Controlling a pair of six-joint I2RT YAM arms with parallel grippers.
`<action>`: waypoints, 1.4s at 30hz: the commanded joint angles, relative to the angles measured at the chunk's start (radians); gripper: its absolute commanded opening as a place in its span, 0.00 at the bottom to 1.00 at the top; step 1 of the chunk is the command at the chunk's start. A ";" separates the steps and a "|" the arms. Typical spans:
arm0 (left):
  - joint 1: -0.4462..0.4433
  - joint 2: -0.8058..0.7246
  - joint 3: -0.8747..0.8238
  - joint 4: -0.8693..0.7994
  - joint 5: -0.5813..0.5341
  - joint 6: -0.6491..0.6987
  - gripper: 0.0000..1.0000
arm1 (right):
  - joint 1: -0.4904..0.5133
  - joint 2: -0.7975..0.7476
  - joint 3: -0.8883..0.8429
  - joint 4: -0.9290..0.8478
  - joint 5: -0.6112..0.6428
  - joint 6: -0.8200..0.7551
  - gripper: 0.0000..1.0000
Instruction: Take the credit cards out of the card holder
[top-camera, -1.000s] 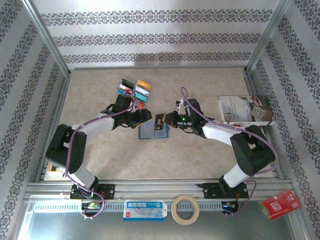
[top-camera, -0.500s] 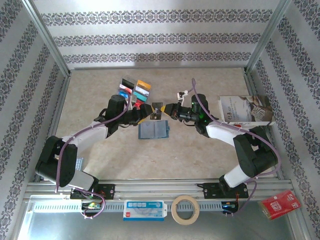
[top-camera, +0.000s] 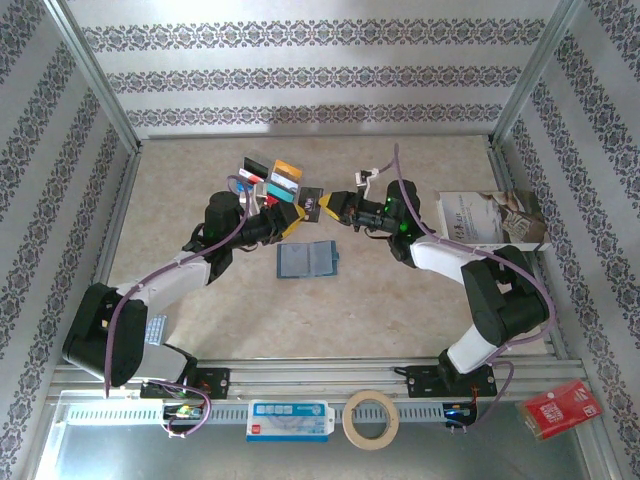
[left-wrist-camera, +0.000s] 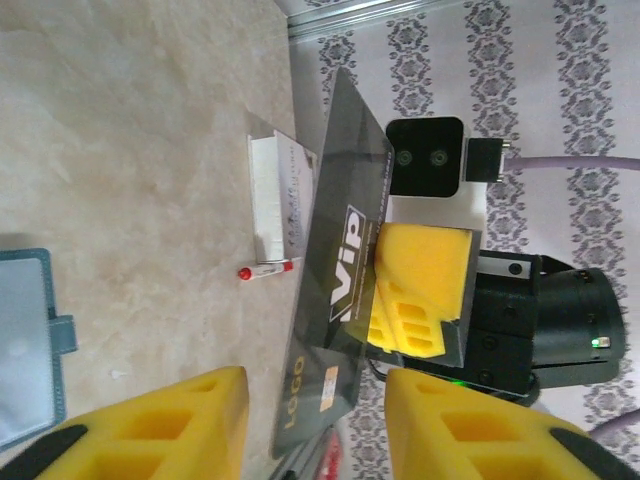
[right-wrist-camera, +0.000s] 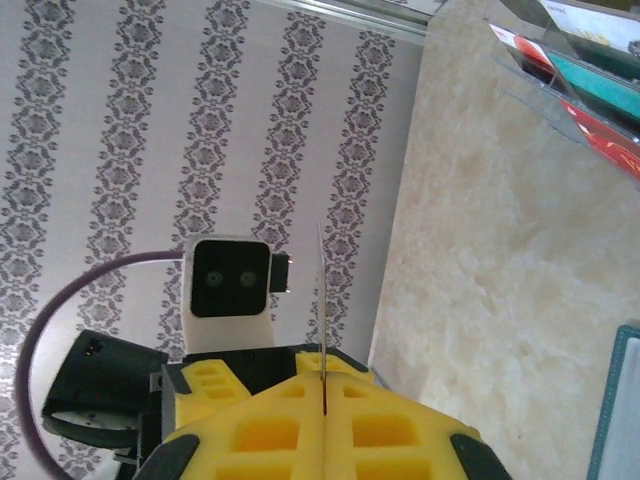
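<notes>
Patterned walls (top-camera: 320, 80) enclose beige tabletop (top-camera: 300, 320) — card holder (top-camera: 307, 260) open.

Black VIP card (left-wrist-camera: 335, 290) pinched in right gripper (left-wrist-camera: 374, 292), left gripper (left-wrist-camera: 315, 428) spread either side, card holder (left-wrist-camera: 25, 345) at left edge

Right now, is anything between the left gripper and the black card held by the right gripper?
Nothing visible does. The black card, pinched by the right gripper, stands in the gap between the open fingers of the left gripper.
</notes>
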 joint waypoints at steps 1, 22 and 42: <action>0.014 -0.007 -0.004 0.098 0.024 -0.035 0.38 | -0.011 0.005 0.023 0.069 -0.032 0.037 0.00; 0.095 -0.056 -0.022 -0.149 -0.113 0.114 0.00 | -0.020 -0.058 0.009 -0.340 0.071 -0.177 0.49; 0.060 0.322 0.732 -1.017 -0.965 0.326 0.00 | 0.005 0.017 0.179 -0.740 0.261 -0.440 0.78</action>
